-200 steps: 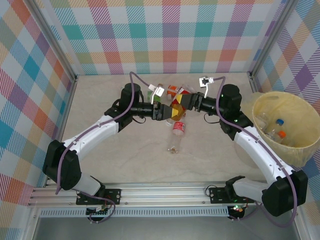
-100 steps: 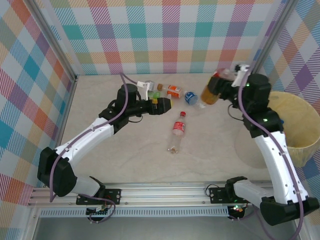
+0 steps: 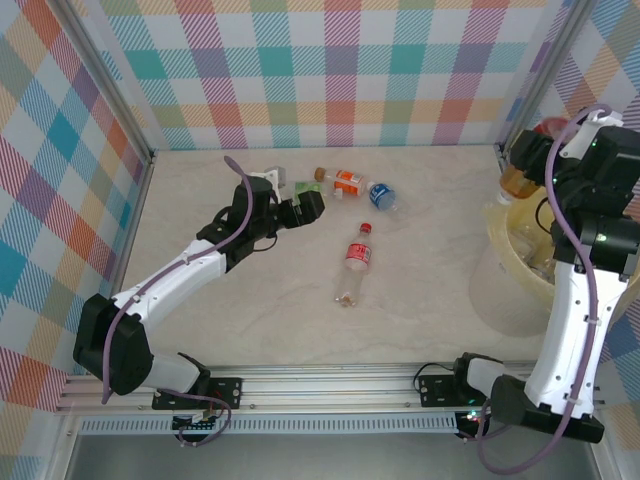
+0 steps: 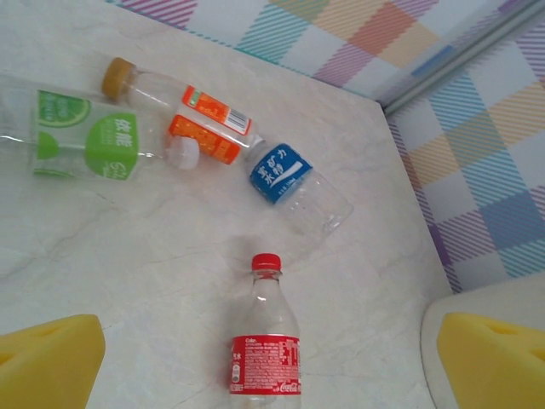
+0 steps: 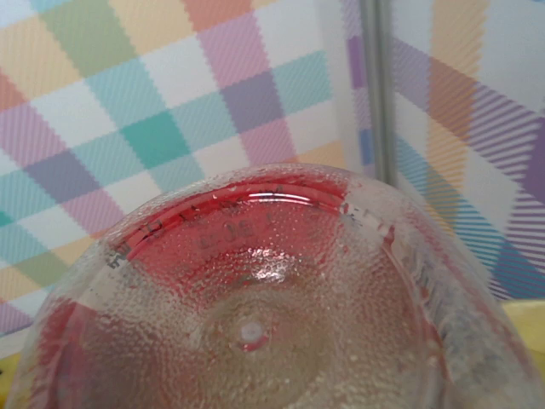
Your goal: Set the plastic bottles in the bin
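While the left jaws stand released, their yellow pads (image 4: 48, 361) spread wide with nothing between them, they hover over the bench (image 3: 240, 310) in its far-left part. Straight beneath them in the left wrist view lies the red-labelled bottle (image 4: 266, 345) on its side, red cap pointing toward the far wall. Beyond it a cluster of three bottles lies flat. The green-labelled bottle (image 4: 85, 141) is on the left, and its white cap touches the orange-labelled bottle (image 4: 189, 109), which has a tan cap. The blue-labelled bottle (image 4: 294, 183) lies just beside the orange-labelled one, on its right. From above, the left jaws sit just beside the green-labelled bottle, and the red-labelled bottle lies well apart from the cluster, nearer mid-bench.

On the other side, the right jaws are clenched on the held bottle (image 3: 513, 180), an orange-tinted one, raised high at the far-right corner. The right wrist camera looks straight onto that bottle's dimpled clear base, tinged red, with the checked wall behind. Seen from above, the held bottle hangs at the far-left rim of the bin (image 3: 503, 243), the pale yellow tub at the bench's right edge, partly hidden by the right arm (image 3: 575, 300). Clear shapes lie inside the bin, too blurred to tell apart.
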Tool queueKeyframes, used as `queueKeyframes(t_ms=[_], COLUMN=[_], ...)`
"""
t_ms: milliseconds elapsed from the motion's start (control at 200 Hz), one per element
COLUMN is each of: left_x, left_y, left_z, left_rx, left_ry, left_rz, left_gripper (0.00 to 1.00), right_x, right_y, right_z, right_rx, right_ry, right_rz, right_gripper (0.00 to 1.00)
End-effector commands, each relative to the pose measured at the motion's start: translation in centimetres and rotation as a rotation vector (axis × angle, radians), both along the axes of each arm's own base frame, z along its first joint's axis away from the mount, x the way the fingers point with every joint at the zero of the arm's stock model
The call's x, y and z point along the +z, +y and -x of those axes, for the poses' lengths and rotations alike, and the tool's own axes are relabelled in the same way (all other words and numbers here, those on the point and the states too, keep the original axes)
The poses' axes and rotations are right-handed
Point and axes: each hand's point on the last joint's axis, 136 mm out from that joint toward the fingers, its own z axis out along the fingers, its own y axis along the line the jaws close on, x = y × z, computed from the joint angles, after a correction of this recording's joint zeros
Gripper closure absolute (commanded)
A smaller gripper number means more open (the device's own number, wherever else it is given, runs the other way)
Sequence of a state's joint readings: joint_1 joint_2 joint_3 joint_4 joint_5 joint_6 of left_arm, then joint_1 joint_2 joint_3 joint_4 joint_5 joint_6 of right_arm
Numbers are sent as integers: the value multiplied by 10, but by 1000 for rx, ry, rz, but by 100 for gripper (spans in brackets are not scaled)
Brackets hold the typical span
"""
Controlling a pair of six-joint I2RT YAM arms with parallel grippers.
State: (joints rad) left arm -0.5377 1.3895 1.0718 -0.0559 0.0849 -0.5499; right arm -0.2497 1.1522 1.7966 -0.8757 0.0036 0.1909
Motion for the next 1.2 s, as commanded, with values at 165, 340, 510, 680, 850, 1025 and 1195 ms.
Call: queueKeyframes(t_ms=[165, 340, 510, 680, 850, 1025, 1195], left_x=[-2, -4, -9, -13, -16, -22, -26], left_y=[17, 18, 16, 14, 8, 7, 6], left_z=[-3, -7, -11, -14, -17, -20, -21], left_rx=[72, 80, 74, 75, 64, 68, 68], left_ry=[7, 10, 35, 56, 75, 95, 118], left_rz=[-30, -34, -40, -43, -32, -40, -53], left_gripper=[0, 0, 0, 0, 0, 0, 0], right_x=[-26, -40, -52, -62, -87, -110, -129], right_y=[-41, -61, -67, -69, -72, -78, -63], right_z=[29, 37, 42, 38, 36, 38, 44], right_rx=[-178, -258, -280, -248, -231, -244, -191], right_ry=[217, 330, 407, 463, 566, 658, 717], right_rz=[129, 182, 202, 239, 250, 259, 162], right_gripper=[44, 45, 44, 42, 41, 39, 26])
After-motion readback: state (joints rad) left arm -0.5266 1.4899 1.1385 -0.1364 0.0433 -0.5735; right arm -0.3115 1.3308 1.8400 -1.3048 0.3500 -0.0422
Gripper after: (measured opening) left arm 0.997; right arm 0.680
